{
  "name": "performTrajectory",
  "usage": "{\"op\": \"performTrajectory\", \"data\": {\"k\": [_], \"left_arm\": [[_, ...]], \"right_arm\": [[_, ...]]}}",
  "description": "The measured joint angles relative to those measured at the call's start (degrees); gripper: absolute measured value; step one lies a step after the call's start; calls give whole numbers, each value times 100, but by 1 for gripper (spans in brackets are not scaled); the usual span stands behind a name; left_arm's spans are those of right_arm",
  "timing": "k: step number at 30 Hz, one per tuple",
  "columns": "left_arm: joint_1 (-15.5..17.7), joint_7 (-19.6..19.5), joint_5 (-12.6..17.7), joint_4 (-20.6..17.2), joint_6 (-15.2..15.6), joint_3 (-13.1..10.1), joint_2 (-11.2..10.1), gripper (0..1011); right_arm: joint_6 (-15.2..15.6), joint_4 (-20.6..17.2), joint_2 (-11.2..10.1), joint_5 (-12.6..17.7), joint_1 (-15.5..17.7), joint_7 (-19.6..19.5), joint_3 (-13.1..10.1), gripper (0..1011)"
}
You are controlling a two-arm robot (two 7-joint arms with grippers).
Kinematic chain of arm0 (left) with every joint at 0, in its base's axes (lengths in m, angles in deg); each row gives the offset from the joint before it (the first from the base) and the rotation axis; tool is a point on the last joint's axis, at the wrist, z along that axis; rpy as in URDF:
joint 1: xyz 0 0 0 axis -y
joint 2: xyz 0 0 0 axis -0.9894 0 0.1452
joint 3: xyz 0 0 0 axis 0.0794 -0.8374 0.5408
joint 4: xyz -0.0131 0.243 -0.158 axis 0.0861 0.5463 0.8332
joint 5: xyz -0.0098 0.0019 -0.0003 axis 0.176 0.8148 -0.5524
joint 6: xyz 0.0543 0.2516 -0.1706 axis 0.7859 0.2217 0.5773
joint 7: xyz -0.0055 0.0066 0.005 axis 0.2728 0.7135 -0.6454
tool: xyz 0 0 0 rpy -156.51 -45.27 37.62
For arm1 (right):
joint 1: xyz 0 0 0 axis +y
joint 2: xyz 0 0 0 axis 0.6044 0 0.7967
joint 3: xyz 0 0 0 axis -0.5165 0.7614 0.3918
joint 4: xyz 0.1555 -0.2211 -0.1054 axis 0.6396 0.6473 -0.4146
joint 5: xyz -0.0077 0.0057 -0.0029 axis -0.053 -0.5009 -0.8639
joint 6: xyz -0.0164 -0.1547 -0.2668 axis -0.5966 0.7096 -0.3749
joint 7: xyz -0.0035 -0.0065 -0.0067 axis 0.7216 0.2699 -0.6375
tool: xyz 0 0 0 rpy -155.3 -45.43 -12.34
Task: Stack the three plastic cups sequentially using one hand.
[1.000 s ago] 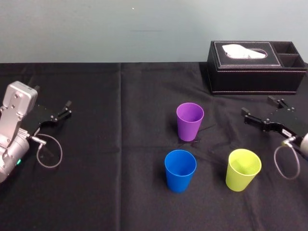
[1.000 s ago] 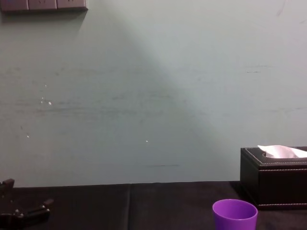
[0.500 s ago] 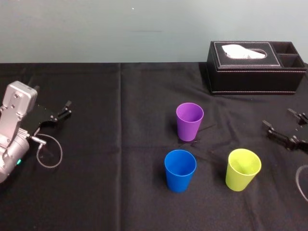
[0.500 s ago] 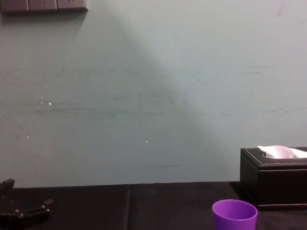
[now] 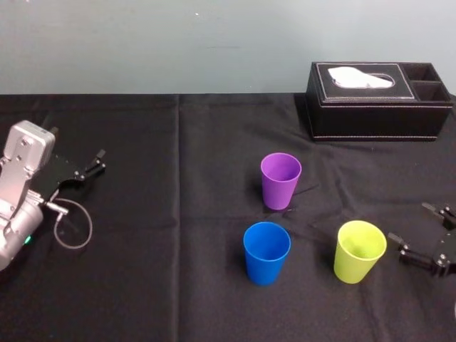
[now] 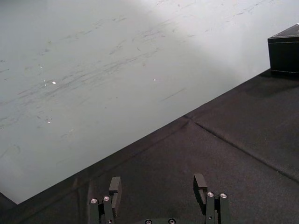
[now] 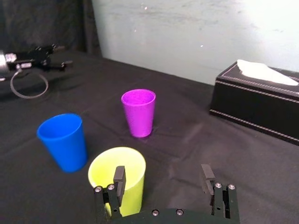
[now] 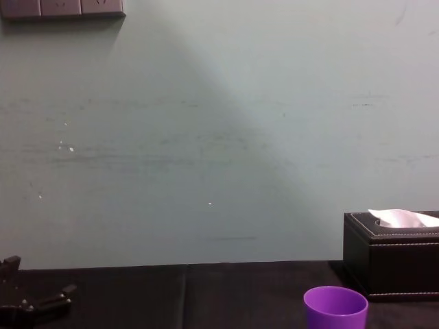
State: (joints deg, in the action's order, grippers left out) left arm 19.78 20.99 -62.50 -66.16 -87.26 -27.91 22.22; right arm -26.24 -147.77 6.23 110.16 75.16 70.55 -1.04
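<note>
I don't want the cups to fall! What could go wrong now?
The open right gripper sits just beside the yellow-green cup, so it might tip it instead of gripping it. The blue cup stands close by and could get knocked too. The left gripper is parked far left.

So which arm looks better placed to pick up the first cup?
Probably the right. The right pincer, open, sits just beside the yellow-green cup and faces it; the left pincer rests far off on the left side of the table.
</note>
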Motion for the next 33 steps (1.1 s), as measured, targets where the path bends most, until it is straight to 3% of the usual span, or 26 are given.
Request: {"op": "performTrajectory", "data": {"k": [16,26,33], "left_arm": [[0,0,0,0,0,0,0,1011],[0,0,0,0,0,0,0,1011],[0,0,0,0,0,0,0,1011]], "right_arm": [[-135,-107,-184,-160,328,183,157,1003],[-96,-64,-228,-308,191,186,444,1003],[-33,131,-147,-279,-91,189,662,1003]]}}
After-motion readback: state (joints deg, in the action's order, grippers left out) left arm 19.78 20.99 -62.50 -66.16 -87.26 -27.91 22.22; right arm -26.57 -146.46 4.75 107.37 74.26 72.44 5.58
